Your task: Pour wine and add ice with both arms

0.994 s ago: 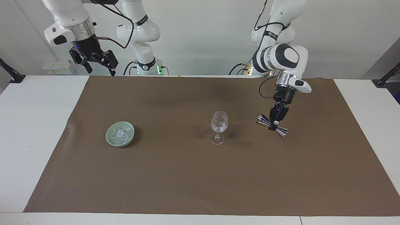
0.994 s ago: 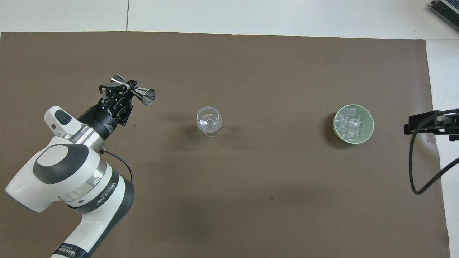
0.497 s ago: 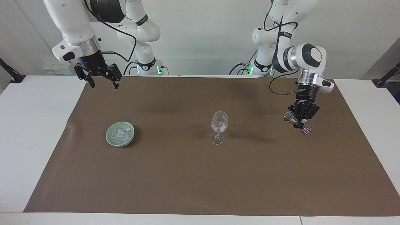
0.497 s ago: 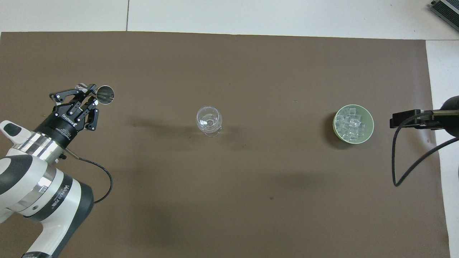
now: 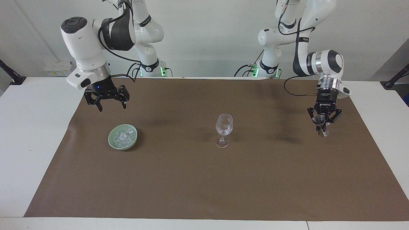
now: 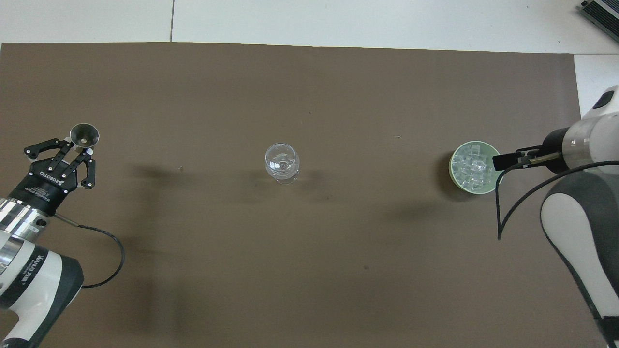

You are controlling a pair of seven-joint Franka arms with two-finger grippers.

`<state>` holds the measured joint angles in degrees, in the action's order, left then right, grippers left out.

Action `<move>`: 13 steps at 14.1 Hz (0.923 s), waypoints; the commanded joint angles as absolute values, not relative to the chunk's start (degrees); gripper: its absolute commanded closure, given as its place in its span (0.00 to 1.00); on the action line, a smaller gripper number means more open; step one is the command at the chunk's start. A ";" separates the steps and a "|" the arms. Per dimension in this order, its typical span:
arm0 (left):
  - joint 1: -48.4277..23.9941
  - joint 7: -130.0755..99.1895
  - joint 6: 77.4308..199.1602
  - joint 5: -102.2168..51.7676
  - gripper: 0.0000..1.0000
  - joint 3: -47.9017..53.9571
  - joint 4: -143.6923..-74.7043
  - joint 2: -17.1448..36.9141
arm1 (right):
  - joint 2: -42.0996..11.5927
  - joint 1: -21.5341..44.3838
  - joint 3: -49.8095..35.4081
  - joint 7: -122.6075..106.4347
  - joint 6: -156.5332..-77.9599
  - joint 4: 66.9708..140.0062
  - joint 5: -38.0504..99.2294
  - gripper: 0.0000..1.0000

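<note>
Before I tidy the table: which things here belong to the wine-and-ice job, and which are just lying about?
In the job:
- metal jigger, in the left gripper
- wine glass
- ice in the green bowl
- right gripper, open, raised near the bowl

Lying about:
- brown mat, only a cover

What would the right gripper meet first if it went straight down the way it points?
Probably the brown mat, just short of the green bowl of ice. The open right gripper hangs nearer the robots than the bowl; depth is uncertain.
</note>
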<state>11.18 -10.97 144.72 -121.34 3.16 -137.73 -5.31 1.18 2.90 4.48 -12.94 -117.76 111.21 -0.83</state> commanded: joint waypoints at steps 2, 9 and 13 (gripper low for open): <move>19.14 -14.32 133.79 -118.41 1.00 3.34 -138.69 -0.02 | -3.95 2.90 5.71 -17.49 -125.23 111.97 -0.70 0.00; 25.05 -18.10 126.74 -115.05 1.00 3.34 -136.15 7.81 | -8.61 2.99 5.71 -19.34 -132.89 117.15 -0.62 0.00; 26.71 -19.86 124.45 -115.14 1.00 3.25 -134.83 10.63 | -8.79 2.99 5.71 -19.69 -138.68 120.84 -0.62 0.00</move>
